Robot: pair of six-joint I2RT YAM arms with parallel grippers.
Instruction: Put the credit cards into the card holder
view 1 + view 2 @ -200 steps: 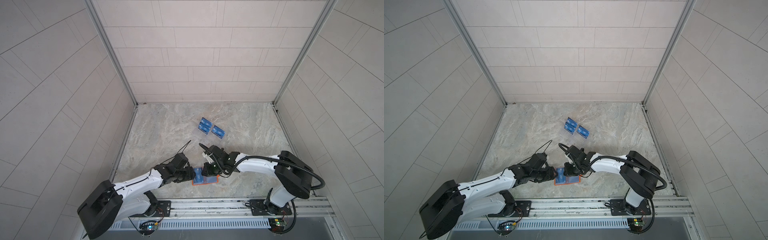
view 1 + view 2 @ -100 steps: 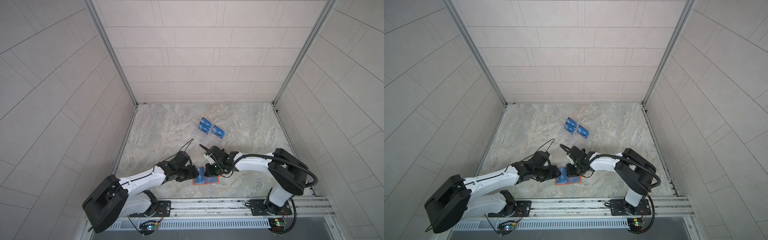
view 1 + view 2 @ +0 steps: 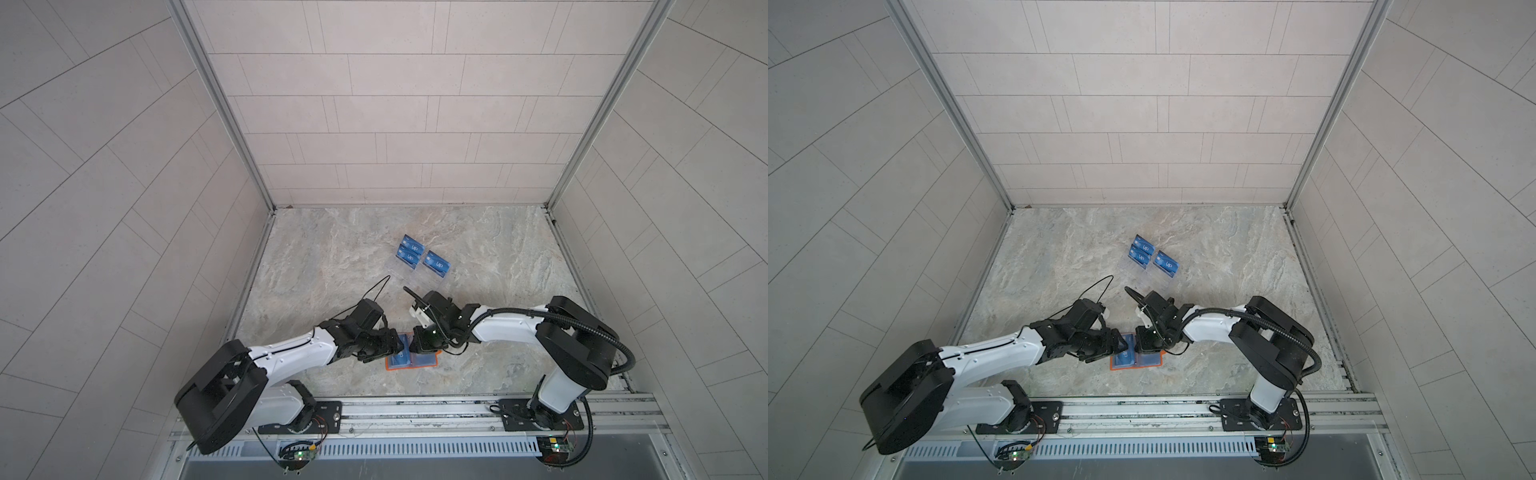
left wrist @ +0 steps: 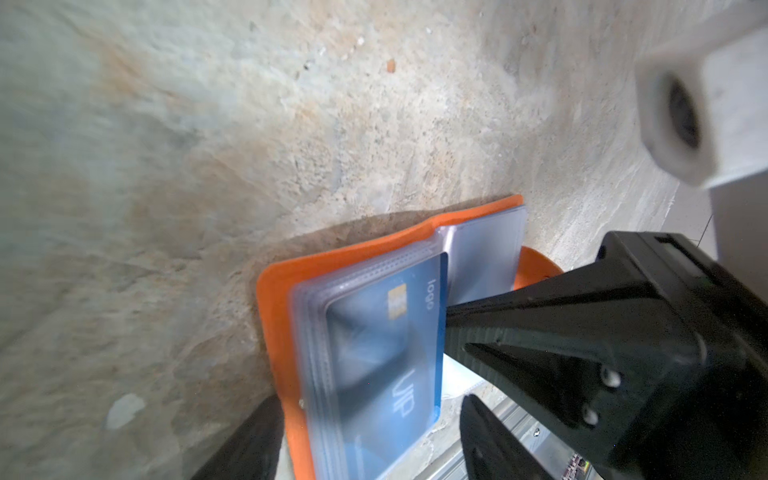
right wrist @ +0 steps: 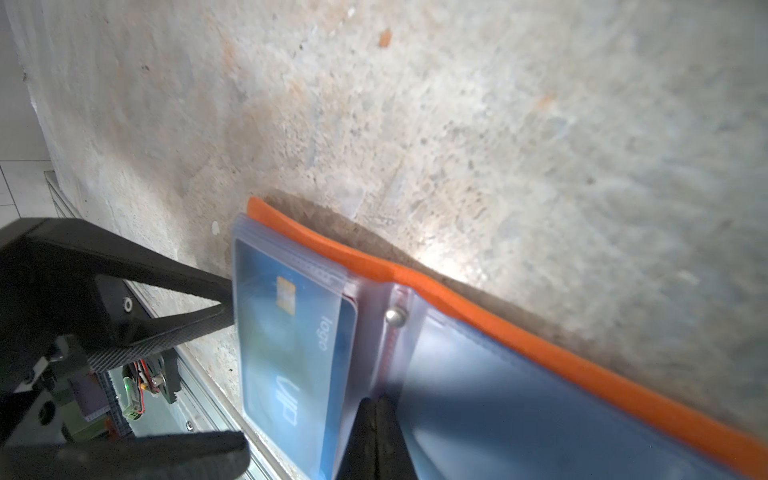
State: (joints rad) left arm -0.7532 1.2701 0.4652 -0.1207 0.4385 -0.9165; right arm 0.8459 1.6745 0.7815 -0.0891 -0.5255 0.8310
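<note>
Orange card holder (image 4: 274,291) open, blue VIP card (image 4: 374,353) in clear sleeve (image 4: 486,249); left end effector (image 5: 235,374) spread, empty; right end effector (image 5: 376,419) pinched closed.

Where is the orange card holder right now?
In both top views the card holder lies open near the front edge of the table, centrally, where the left tool and right tool meet.

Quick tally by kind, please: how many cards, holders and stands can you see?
Blue cards on the clear stand: 3
Blue card sleeved in the card holder: 1 visible, other sleeves unclear
Card holder: 1
Clear stand: 1
Total: 6
</note>
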